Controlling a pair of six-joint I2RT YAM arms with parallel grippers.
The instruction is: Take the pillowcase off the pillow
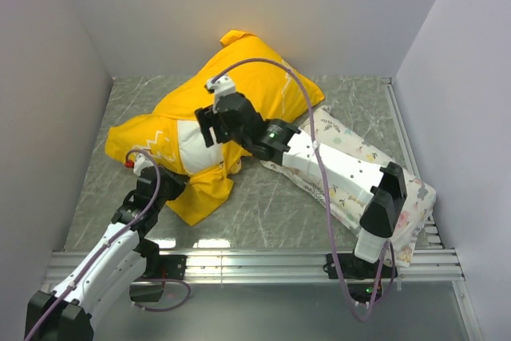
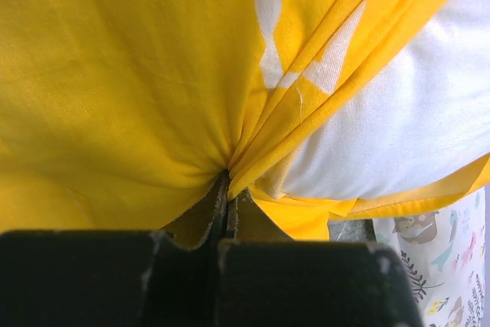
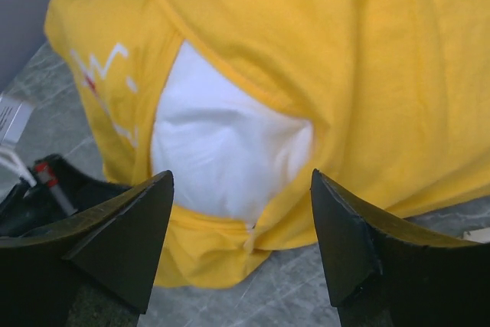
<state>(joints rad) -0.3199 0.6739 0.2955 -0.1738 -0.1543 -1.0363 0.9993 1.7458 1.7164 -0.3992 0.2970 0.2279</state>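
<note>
Pillowcase (image 1: 247,77): bright yellow cloth with white zigzag marks, rumpled. Lies slantwise on the table (image 1: 279,205), from far centre to near left. Its opening faces near. A loose flap trails nearward, gathered into tight folds.

Pillow (image 1: 194,149): plain white, plump, mostly inside the case (only one bulging patch bared at the opening).

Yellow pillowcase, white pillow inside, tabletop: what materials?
Yellow pillowcase with white zigzag print: thin woven cloth, likely cotton, matte; fine weave, soft creases.
Plain white pillow: matte fabric shell, plump.
Grey veined tabletop: marble-look, probably laminate; reflects light.
</note>
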